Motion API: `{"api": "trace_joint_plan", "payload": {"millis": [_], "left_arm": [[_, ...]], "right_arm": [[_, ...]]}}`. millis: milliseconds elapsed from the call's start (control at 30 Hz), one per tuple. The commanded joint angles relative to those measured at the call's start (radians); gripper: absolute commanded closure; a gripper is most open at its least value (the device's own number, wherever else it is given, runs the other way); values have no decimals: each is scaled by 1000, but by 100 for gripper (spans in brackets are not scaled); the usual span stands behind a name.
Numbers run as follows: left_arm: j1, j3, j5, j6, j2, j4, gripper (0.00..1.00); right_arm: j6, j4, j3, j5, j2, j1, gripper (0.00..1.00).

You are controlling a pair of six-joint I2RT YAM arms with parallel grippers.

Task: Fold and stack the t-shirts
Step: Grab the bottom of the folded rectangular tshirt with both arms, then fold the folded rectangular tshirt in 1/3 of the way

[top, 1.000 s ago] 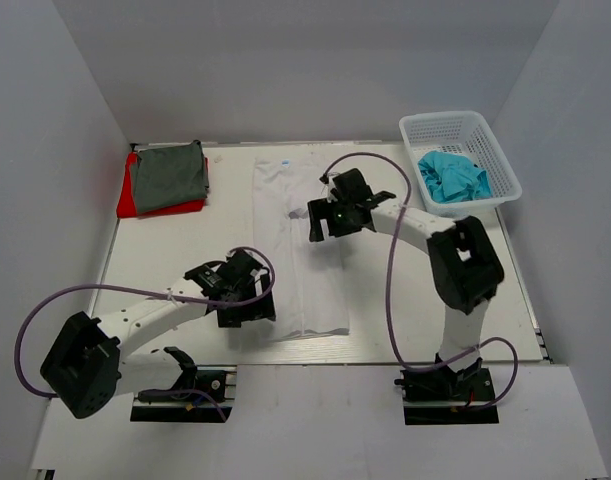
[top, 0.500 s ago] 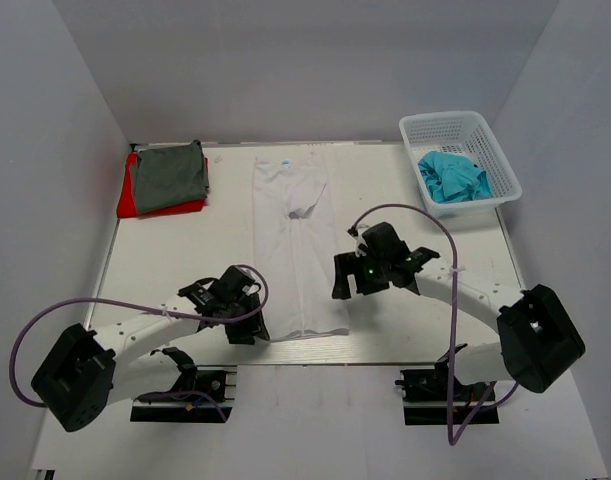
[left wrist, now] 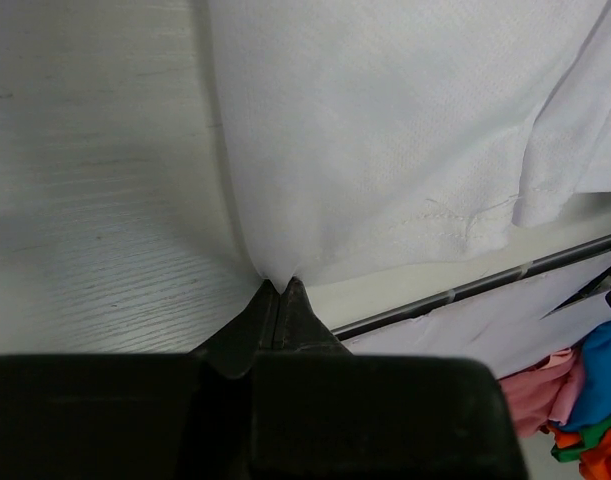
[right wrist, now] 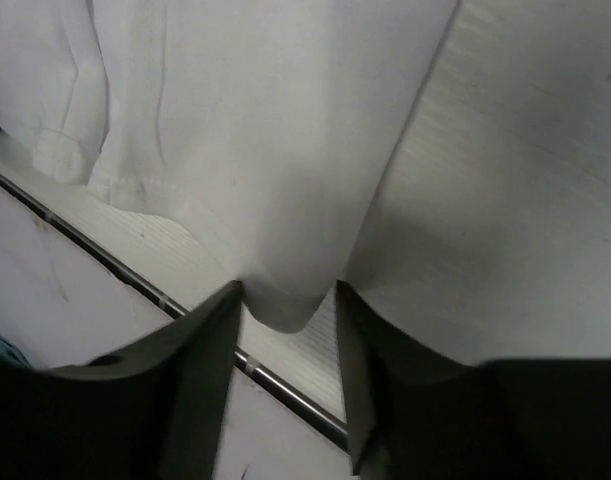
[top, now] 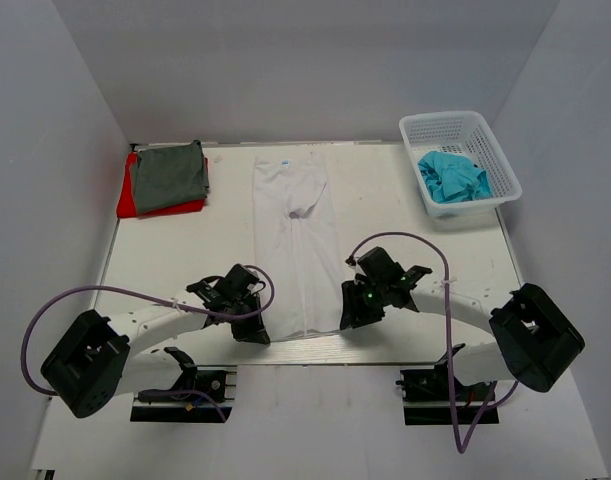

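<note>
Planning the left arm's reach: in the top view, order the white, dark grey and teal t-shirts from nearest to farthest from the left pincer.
1. white t-shirt, centre; its near corner is in the left pincer.
2. dark grey t-shirt, far left.
3. teal t-shirt, far right, in the basket.

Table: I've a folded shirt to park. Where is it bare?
Bare table lies between the grey shirt and the white shirt, and between that shirt and the basket. Crowded: the near edge, at the left gripper and right gripper.
</note>
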Motion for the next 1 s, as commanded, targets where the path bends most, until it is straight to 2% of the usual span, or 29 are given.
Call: {"api": "trace_joint_plan", "payload": {"millis": [0,33,67,133,200,400,500,667,767,967], "left_arm": [[-3,-13,-74,21,5,-24,100],[-3,-13,-74,21,-4,-24,100],[-3,-3,-74,21,-4,-24,100],[-3,8,-65,32,-15,-24,100],[-3,19,-65,43,-27,-13,100],[13,95,-56,107,-87,42,100],[14,154,-105,118,-87,33,100],[35,307,-237,127,34,-53,100],[64,373,-260,118,103,-39,100],[138,479,-294,130,137,29,100]], "right_arm": [[21,54,1,-25,27,9,57],[23,53,4,-20,30,12,71],[21,50,13,-22,41,12,75],[17,40,34,-29,51,10,91],[6,37,51,-42,45,15,100],[-31,1,139,-31,36,9,100],[-17,4,181,-3,45,6,100],[-14,-13,307,110,71,-11,100],[-14,-10,352,164,108,-26,100],[-12,17,465,188,204,-82,100]]}}
